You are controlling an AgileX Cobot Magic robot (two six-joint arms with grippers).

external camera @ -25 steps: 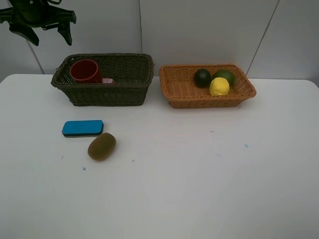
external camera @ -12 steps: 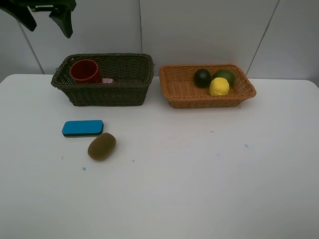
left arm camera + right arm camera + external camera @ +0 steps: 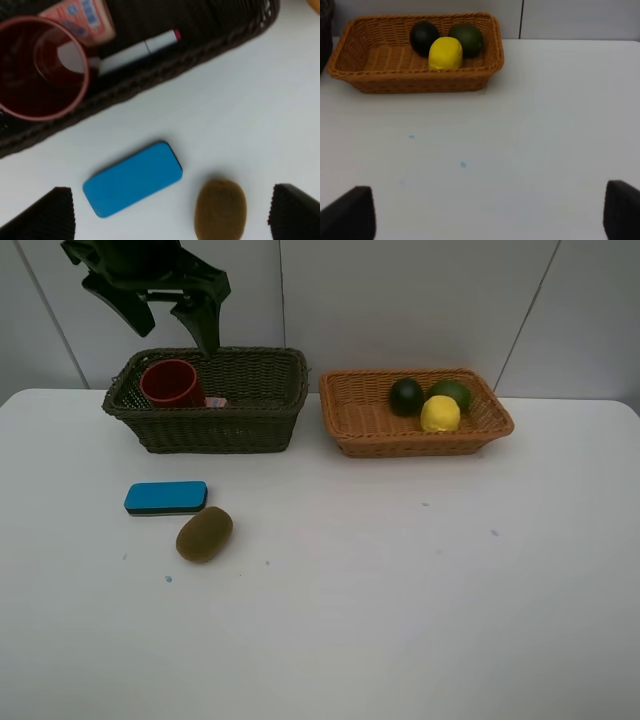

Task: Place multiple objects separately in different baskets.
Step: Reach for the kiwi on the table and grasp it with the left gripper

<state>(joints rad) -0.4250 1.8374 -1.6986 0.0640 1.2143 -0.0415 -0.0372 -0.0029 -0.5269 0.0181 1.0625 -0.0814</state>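
Two fingers (image 3: 206, 328) of the left gripper (image 3: 172, 328), spread wide and holding nothing, now hang over the left end of the dark olive-green basket (image 3: 250, 428). A second ago they sat high in the far-left corner, so the gripper has swung right. Nothing else has moved. I read this as the start of a reach for the next loose item, not a drop-off. The wrist points the tips down and a little toward the near side, and its camera looks past the basket rim at the blue eraser block (image 3: 166, 497) and the brown kiwi (image 3: 204, 534), which lie close together on the white table (image 3: 400, 620), near of that basket. These two are all that is left to sort. The red-brown cup (image 3: 171, 382), the pink bottle (image 3: 80, 17) and the white pen (image 3: 135, 50) already lie in the dark basket. The yellow lemon (image 3: 440, 413), green lime (image 3: 452, 392) and dark mangosteen (image 3: 406, 396) sit in the orange-tan basket (image 3: 370, 438) to the right. The right gripper (image 3: 485, 212), out of the high view, is also wide and empty, hovering over bare table near of the tan basket.
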